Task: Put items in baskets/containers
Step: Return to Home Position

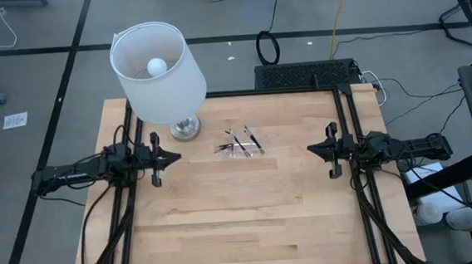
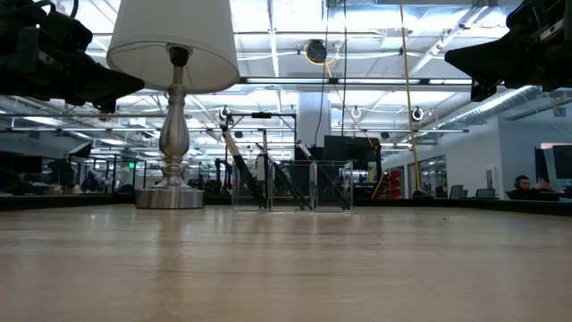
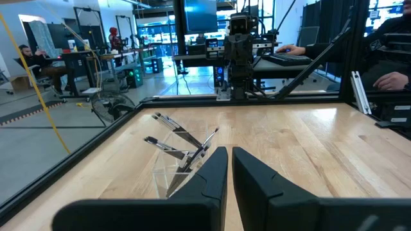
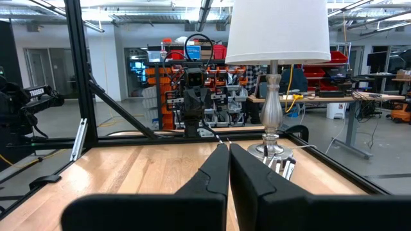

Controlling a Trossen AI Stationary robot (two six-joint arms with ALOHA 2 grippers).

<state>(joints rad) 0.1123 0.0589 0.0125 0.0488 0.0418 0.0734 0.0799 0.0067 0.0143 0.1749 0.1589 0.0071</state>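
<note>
**Wooden surface (image 1: 242,223), brushes (image 1: 241,140) boxed — arms out wide**

Brushes lean in the clear tray (image 2: 302,177) near the lamp (image 1: 161,71). Left hand (image 1: 174,159) and right hand (image 1: 312,149) hang at opposite edges, fingers nearly together, empty. Likely the homing step — next, simply park both arms.
</note>
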